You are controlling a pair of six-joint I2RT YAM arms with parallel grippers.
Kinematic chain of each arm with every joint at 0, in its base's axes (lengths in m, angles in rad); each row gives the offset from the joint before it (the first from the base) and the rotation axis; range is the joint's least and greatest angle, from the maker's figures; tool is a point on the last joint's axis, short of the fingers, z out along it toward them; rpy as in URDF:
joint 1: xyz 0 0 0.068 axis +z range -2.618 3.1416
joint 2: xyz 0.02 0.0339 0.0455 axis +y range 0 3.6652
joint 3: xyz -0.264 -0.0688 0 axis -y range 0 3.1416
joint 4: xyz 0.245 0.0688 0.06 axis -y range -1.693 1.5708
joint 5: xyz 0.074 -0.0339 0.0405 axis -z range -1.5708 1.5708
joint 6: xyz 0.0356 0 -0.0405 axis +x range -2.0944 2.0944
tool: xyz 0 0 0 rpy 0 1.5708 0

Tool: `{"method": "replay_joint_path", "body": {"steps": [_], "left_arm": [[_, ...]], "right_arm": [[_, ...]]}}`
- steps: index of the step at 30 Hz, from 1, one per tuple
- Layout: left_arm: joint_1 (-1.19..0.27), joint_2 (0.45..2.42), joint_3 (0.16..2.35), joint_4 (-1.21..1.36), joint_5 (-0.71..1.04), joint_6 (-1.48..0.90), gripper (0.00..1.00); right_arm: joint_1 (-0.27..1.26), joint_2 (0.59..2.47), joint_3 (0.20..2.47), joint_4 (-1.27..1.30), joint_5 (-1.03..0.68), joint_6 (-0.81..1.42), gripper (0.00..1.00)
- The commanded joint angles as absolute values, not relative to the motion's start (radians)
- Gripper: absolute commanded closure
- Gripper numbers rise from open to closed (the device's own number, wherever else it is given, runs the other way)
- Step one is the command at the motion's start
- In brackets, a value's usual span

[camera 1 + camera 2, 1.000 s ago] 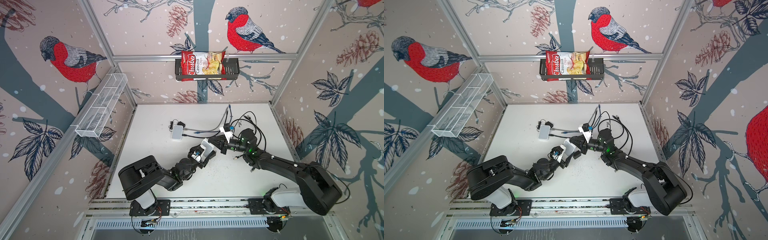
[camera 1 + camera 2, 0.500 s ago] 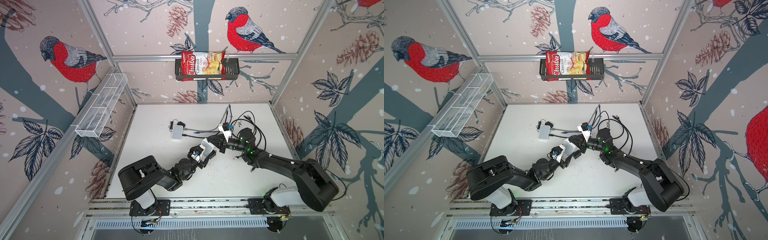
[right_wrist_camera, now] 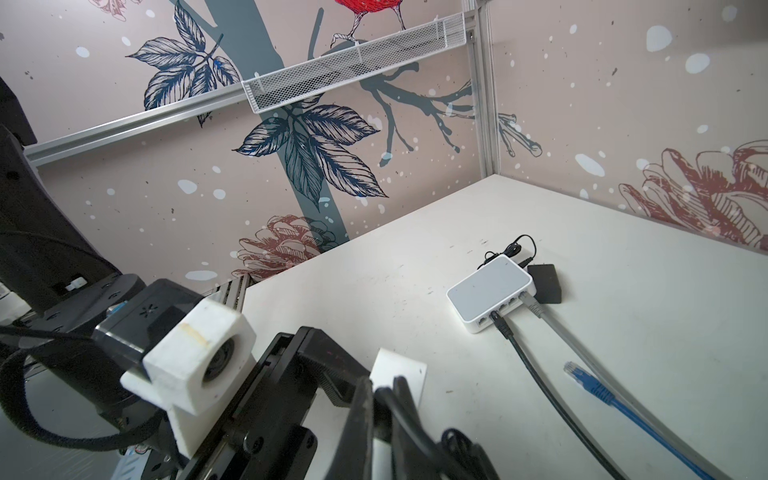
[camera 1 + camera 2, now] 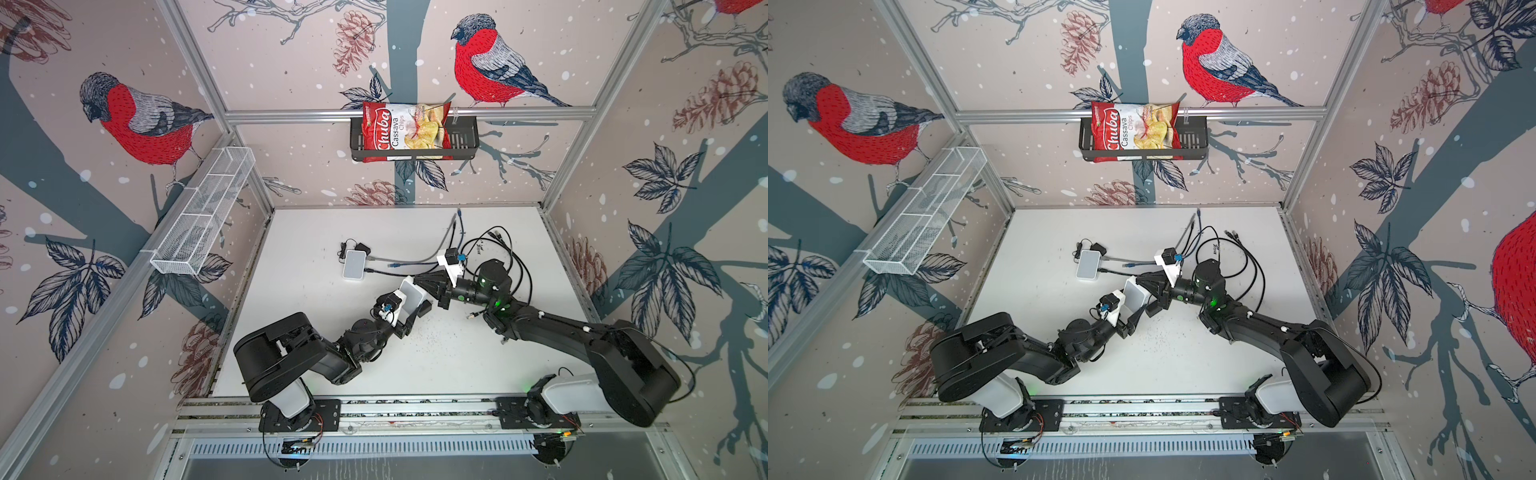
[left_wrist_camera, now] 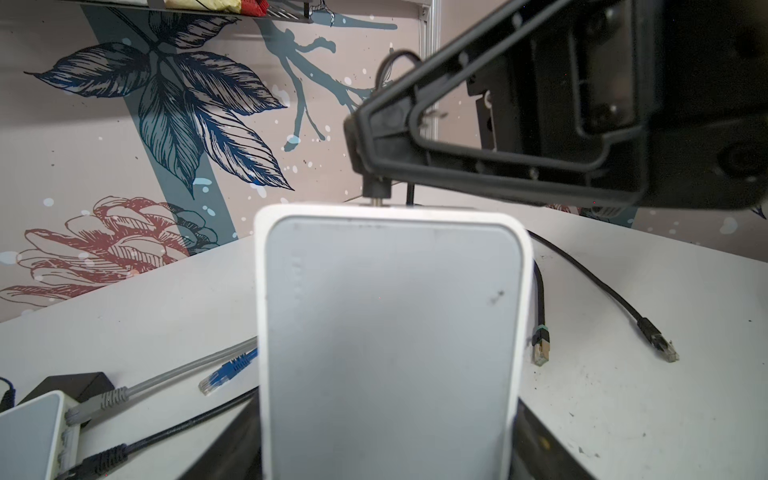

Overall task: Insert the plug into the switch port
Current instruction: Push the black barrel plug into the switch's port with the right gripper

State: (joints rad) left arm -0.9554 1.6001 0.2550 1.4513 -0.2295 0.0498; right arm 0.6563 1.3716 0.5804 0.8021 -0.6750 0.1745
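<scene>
2 overhead views share the table (image 4: 457, 365); wrist views seemingly close.

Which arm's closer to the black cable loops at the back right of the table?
Right. The right arm sits beside the black cable loops, with the right gripper shut on the plug. The left gripper is further left, holding the white switch.

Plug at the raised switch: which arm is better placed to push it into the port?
Right. The right fingers are shut on the plug, whose tip is right at the edge of the switch. The left fingers only hold that switch up, so they should probably just brace it.
</scene>
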Motion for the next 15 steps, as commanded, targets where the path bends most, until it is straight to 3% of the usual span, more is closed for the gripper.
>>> {"method": "replay_joint_path", "body": {"steps": [1, 15], "left_arm": [[-0.948, 1.580, 0.277, 1.658, -0.270, 0.018, 0.46], [-0.943, 1.531, 0.306, 1.664, -0.252, 0.073, 0.47]], "right_arm": [[0.668, 1.373, 0.579, 0.672, -0.660, 0.137, 0.96], [0.676, 1.409, 0.606, 0.596, -0.653, 0.120, 0.96]]}}
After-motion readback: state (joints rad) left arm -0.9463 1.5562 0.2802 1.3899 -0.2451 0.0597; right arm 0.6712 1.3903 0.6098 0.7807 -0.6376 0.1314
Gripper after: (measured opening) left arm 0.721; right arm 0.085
